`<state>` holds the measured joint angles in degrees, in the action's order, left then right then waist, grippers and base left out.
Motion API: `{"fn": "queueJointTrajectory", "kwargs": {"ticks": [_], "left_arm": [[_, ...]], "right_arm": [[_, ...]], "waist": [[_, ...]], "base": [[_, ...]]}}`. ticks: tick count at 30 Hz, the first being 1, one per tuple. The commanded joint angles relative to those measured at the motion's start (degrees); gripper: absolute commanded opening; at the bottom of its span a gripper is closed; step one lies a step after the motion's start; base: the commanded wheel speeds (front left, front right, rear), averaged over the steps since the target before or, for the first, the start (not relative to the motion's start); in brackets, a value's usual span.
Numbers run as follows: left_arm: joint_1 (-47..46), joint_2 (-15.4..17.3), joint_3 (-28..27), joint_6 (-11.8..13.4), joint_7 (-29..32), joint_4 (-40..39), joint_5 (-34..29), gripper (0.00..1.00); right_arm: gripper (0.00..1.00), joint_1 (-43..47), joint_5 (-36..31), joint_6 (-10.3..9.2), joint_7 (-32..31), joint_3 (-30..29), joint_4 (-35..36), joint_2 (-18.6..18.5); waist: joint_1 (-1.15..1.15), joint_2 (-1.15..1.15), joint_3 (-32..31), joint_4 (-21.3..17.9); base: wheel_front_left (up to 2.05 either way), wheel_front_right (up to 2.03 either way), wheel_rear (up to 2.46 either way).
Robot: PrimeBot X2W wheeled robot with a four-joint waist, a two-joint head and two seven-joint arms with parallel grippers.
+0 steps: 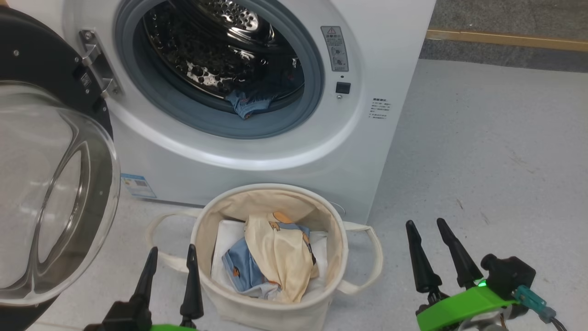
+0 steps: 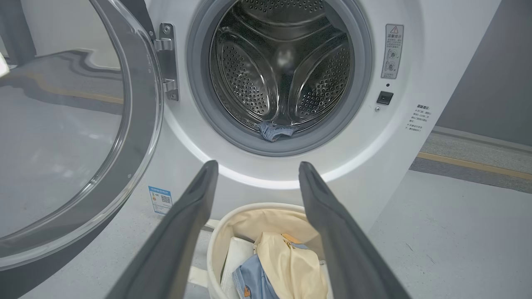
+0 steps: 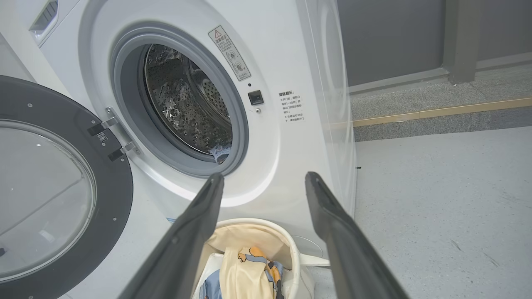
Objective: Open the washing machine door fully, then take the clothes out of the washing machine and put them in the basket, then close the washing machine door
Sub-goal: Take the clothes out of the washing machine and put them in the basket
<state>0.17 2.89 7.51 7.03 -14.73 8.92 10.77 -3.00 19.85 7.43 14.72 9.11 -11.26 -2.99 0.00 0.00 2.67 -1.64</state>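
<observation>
The white washing machine (image 1: 376, 55) stands with its door (image 1: 50, 193) swung wide to the left. A small piece of blue clothes (image 1: 248, 103) lies at the front lip of the drum mouth, also seen as clothes (image 2: 274, 131) and clothes (image 3: 219, 152). The cream basket (image 1: 271, 312) sits on the floor below the mouth, holding blue and pale yellow clothes (image 1: 275, 257) over a white sheet. My left gripper (image 1: 171, 259) is open just left of the basket. Right of the basket my right gripper (image 1: 425, 232) is open too. Both hold nothing.
The door's bulging glass (image 2: 62, 137) and black rim (image 3: 120, 195) jut out on the left at gripper height. Grey floor (image 1: 496, 151) spreads to the right of the washer, ending at a yellow-edged step (image 1: 505, 40).
</observation>
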Motion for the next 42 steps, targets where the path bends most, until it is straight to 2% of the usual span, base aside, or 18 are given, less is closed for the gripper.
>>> {"fn": "queueJointTrajectory", "kwargs": {"ticks": [1,20,25,33,42], "left_arm": [[-1.29,-0.01,-1.60,-0.09,-0.27,-1.73,0.03,1.00],[-1.05,-0.02,-0.69,0.19,-0.27,-1.77,0.40,1.00],[-2.24,-0.02,-0.59,-0.27,-0.27,-2.29,-0.42,1.00],[-8.99,-0.02,-0.34,-2.86,-0.27,-2.13,-2.08,1.00],[-28.68,0.27,-1.90,-9.19,0.25,5.12,2.59,1.00]], "right_arm": [[1.00,-1.30,0.09,0.06,0.28,1.14,1.54,0.12],[1.00,-1.18,0.00,0.06,0.28,1.40,1.48,0.12],[1.00,-2.06,-0.04,0.06,0.28,1.68,2.44,0.12],[1.00,-4.20,-0.19,0.06,0.28,1.32,4.28,0.12],[1.00,-9.70,0.55,0.06,0.28,1.45,7.06,0.12]], "waist": [[0.00,0.00,-0.20,-0.10],[0.00,0.00,-0.69,-0.57],[0.00,0.00,1.49,-0.94],[0.00,0.00,8.32,-1.68],[0.00,0.00,22.41,-4.62]], "base": [[0.00,0.00,0.00],[0.00,0.00,0.00],[0.00,0.00,0.00],[0.00,0.00,0.00],[0.00,0.00,0.00]]}}
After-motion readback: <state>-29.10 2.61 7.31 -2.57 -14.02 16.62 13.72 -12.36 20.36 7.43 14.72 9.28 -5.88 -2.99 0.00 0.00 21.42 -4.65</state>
